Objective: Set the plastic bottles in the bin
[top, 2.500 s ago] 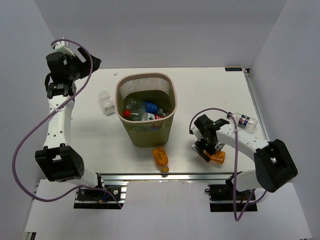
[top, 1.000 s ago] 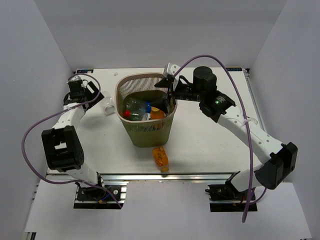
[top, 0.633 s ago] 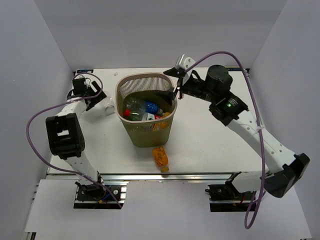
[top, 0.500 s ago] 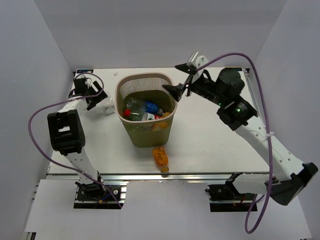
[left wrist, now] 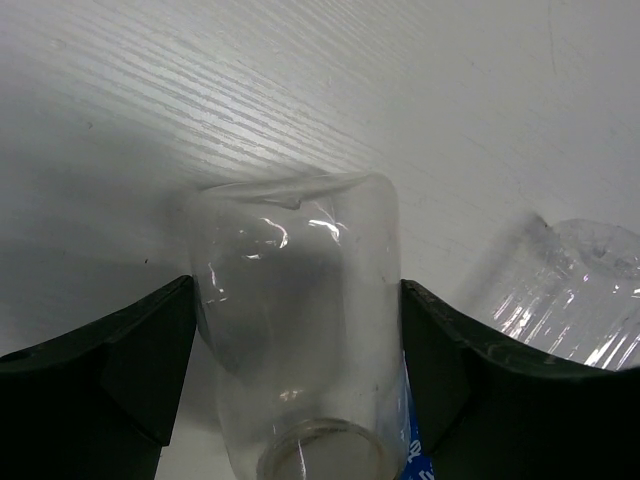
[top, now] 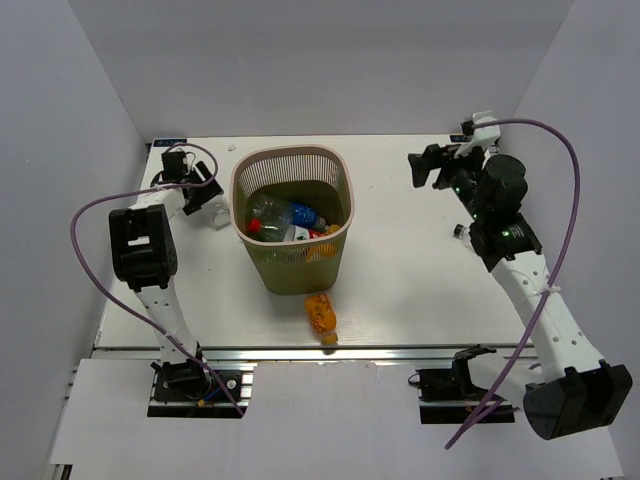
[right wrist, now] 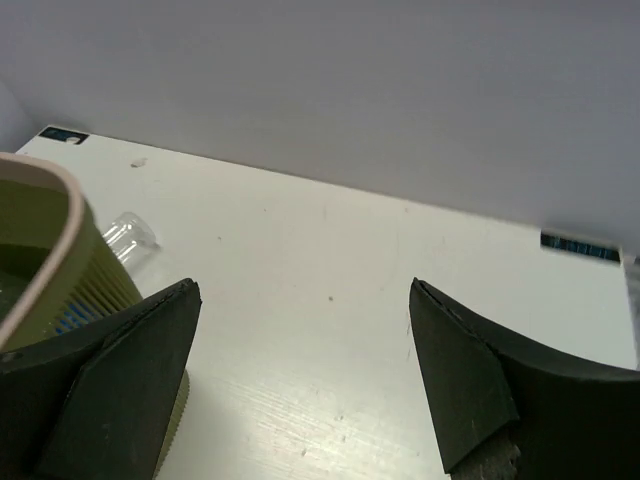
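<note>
The olive-tan bin [top: 290, 268] stands mid-table and holds a green bottle [top: 268, 210], a blue-labelled bottle [top: 305, 215] and an orange bottle [top: 326, 236]. A second orange bottle [top: 320, 315] lies on the table in front of it. My left gripper [top: 203, 192] is closed on a clear bottle at the bin's left. In the left wrist view its fingers [left wrist: 120, 350] flank the clear squat bottle [left wrist: 300, 330], which lies on the table [top: 216, 213]. My right gripper [top: 422, 170] is open and empty, raised at the back right; it also shows in the right wrist view [right wrist: 303, 285].
Crinkled clear plastic [left wrist: 575, 290] lies just right of the held-between bottle. The right wrist view shows the bin's corner [right wrist: 50, 260] with a clear bottle neck [right wrist: 132, 238] beyond it. The back wall is close behind both grippers.
My right gripper carried an orange bottle to the bin, left it inside, then swung away to the back right. My left gripper came down and moved right onto the clear bottle.
</note>
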Tool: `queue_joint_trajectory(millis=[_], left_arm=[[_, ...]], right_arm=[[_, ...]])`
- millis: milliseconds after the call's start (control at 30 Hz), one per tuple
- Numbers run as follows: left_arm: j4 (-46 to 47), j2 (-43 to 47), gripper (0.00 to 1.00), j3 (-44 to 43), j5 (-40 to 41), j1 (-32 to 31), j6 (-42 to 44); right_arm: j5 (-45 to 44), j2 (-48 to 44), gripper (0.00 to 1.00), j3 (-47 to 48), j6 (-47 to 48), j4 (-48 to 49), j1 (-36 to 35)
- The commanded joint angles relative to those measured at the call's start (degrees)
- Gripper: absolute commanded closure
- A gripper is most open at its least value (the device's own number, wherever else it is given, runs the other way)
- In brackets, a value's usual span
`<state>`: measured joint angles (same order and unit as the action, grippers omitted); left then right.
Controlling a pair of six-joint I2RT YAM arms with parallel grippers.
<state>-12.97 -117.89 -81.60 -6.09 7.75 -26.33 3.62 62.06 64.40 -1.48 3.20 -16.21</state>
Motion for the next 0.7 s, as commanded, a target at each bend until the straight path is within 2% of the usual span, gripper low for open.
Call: queue_joint_trajectory(millis=[0, 67, 133, 233, 267, 400, 500, 600, 667], left_arm=[[-2.06, 0.99, 0.39, -1.19, 1.96, 0.07, 0.49], [-3.02, 2.65, 0.49, -1.36, 3.36, -0.01, 0.22], [-4.16, 5.63, 0.54, -1.8, 3.98, -0.01, 0.22], [-5.04, 10.29, 0.57, -2.07, 3.98, -0.01, 0.22], [-5.13, 14.4, 0.59, -2.07, 3.98, -0.01, 0.05], [-4.52, 25.93, 0.58, -2.68, 2.4, 0.07, -0.74], [-3.29, 33.82, 0.56, -4.52, -3.72, -0.1, -0.31], [-1.97, 39.37, 0.52, -5.93, -8.14, -2.55, 1.7], [-1.7, 41.32, 0.49, -6.9, -8.33, -7.55, 3.55]], right_arm=[[-3.35, -1.77, 0.11, -5.49, -5.81, 1.98, 2.4], [-5.35, -2.64, 0.11, -8.4, -7.83, 2.51, 3.28], [-6.6, -2.82, 0.11, -12.8, -10.02, 3.56, 4.6], [-7.48, -1.69, 0.11, -16.75, -12.4, 3.31, 5.92], [-7.4, -0.46, 0.11, -17.29, -13.89, 2.95, 6.18], [-5.47, 2.62, 0.11, -18.26, -12.51, 1.72, 6.8], [-5.11, 4.2, 0.11, -18.17, -11.8, 0.67, 6.98], [-3.54, 4.12, 0.11, -19.31, -10.31, 1.28, 6.98], [-0.38, 3.33, 0.11, -20.19, -9.08, 1.63, 7.07]])
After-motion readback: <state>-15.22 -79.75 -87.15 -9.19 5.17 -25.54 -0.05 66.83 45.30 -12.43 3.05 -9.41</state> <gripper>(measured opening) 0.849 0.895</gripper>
